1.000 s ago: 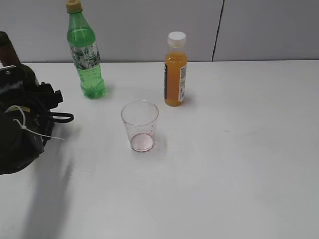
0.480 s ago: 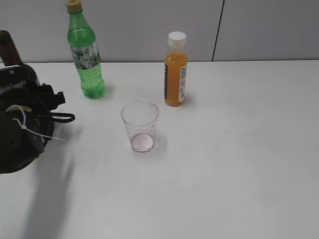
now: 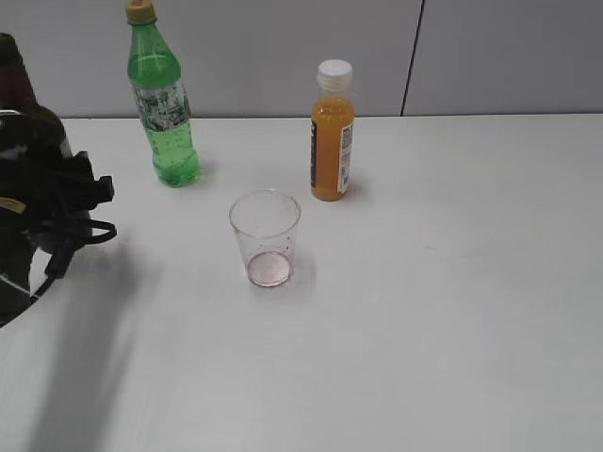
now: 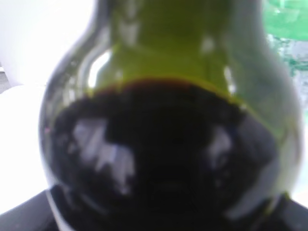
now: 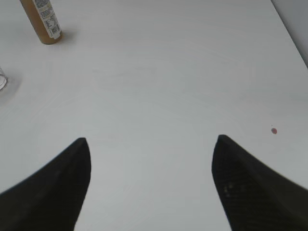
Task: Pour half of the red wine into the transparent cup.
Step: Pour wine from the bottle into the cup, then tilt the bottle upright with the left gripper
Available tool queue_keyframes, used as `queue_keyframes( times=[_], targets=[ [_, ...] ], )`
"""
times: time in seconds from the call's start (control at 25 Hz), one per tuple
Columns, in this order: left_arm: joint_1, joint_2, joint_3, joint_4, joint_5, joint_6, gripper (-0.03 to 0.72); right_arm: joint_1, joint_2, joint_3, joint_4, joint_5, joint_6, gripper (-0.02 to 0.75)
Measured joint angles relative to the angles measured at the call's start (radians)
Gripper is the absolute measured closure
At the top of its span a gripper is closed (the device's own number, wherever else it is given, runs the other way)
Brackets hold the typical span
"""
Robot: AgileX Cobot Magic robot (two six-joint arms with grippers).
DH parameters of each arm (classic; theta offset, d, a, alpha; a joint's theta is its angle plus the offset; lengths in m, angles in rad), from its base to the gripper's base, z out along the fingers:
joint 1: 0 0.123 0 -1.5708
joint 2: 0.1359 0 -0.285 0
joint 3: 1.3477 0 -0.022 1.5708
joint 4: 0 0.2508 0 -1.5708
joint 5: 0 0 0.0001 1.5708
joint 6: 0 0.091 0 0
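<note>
The dark green glass wine bottle (image 4: 163, 43) fills the left wrist view, with the red wine (image 4: 159, 154) standing up to its shoulder. In the exterior view only its maroon neck (image 3: 13, 71) shows at the far left edge, above my left gripper (image 3: 42, 179), which is shut on the bottle's body. The transparent cup (image 3: 265, 235) stands upright mid-table, to the right of that arm, with a pinkish film at its base. My right gripper (image 5: 150, 144) hangs open over bare table; the cup's base (image 5: 2, 79) just shows at that view's left edge.
A green plastic soda bottle (image 3: 162, 104) stands at the back left, close to the left arm. An orange juice bottle (image 3: 332, 132) stands behind the cup. A small red spot (image 5: 274, 130) marks the table near its right edge.
The left gripper has shut on the wine bottle. Arm and bottle have shifted left and up, and the bottle's neck now stands straighter.
</note>
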Motion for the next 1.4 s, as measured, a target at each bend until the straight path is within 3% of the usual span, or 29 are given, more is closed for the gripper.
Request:
queue_keyframes(
  times=[0.16, 0.4, 0.48, 0.6, 0.8, 1.08, 1.4],
  targets=[
    [-0.048, -0.058, 0.047, -0.005, 0.0, 0.121, 0.141, 0.0, 0.0, 0.0, 0.0, 0.0, 0.0, 0.148],
    [-0.159, -0.074, 0.053, -0.058, 0.0, 0.419, 0.141, 0.0, 0.0, 0.0, 0.0, 0.0, 0.0, 0.148],
    [-0.178, -0.074, 0.053, -0.077, 0.001, 0.455, 0.141, 0.0, 0.0, 0.0, 0.0, 0.0, 0.0, 0.147],
    [-0.18, -0.074, 0.049, -0.108, 0.001, 0.518, 0.141, 0.0, 0.0, 0.0, 0.0, 0.0, 0.002, 0.149],
    [-0.18, -0.074, -0.025, -0.204, 0.008, 0.725, 0.141, 0.0, 0.0, 0.0, 0.0, 0.0, 0.002, 0.149],
    [-0.184, -0.074, -0.046, -0.208, 0.009, 0.905, 0.141, 0.0, 0.0, 0.0, 0.0, 0.0, 0.001, 0.149],
    [-0.185, -0.074, -0.046, -0.193, 0.039, 1.024, 0.141, 0.0, -0.001, 0.0, 0.0, 0.0, 0.0, 0.149]
  ],
)
